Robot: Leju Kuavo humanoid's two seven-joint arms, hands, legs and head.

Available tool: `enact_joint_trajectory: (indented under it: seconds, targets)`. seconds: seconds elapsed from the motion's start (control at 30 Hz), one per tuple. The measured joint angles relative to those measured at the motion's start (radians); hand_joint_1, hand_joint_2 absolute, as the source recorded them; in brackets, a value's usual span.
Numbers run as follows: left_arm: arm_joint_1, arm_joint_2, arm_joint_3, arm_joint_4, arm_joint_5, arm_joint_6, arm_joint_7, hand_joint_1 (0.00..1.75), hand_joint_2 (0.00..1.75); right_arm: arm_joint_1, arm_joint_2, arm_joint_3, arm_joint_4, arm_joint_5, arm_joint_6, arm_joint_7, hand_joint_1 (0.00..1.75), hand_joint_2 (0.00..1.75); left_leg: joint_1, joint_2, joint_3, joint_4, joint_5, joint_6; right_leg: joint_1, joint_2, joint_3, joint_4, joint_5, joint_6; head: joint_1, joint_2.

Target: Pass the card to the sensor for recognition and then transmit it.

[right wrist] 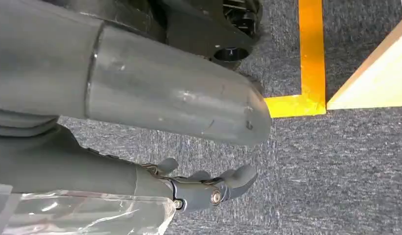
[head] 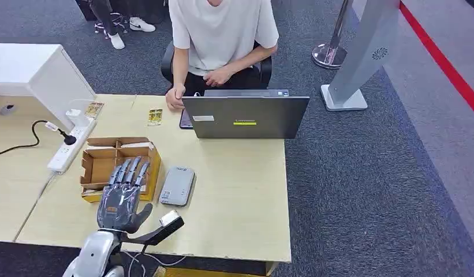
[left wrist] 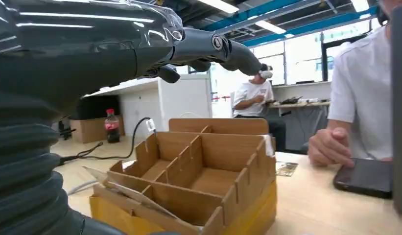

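The left hand [head: 123,196], fingers spread and holding nothing, is hovering over the near-left cardboard divider box [head: 101,164], so card pickup, sensor [head: 177,186] scan and handover are all remaining.

Nothing legible anywhere except "Lenovo" on the laptop lid. On the laptop [head: 245,117] lid, a small yellow-green sticker and a white label, print too small to read. On the bottle [left wrist: 111,126], a red label, blurred.

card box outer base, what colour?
Yellow under brown cardboard dividers; the card box shows it best in the left wrist view.
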Motion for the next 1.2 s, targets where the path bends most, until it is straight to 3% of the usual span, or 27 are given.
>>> enact_joint_trajectory:
  seconds: [0.4,0.8,1.2]
  targets:
    - [-0.001,-0.005,0.06,0.073,0.008,-0.038,0.019,0.0,1.75,0.0,0.0,0.0,0.0,0.017,0.002,0.008,0.0,0.0,0.0,0.0,0.0,0.0,0.0,0.0,0.0,0.0,0.0,0.0,0.0,0.0,0.0,0.0]
    - [-0.014,-0.009,0.141,0.116,-0.007,0.016,0.0,0.0,1.75,0.0,0.0,0.0,0.0,0.043,0.007,0.008,0.0,0.0,0.0,0.0,0.0,0.0,0.0,0.0,0.0,0.0,0.0,0.0,0.0,0.0,0.0,0.0]
    - [-0.02,-0.004,0.149,0.17,-0.049,0.068,-0.025,0.0,1.75,-0.001,0.0,0.0,0.0,0.055,0.01,0.01,0.0,0.0,0.0,0.0,0.0,0.0,0.0,0.0,0.0,0.0,0.0,0.0,0.0,0.0,0.0,0.0]
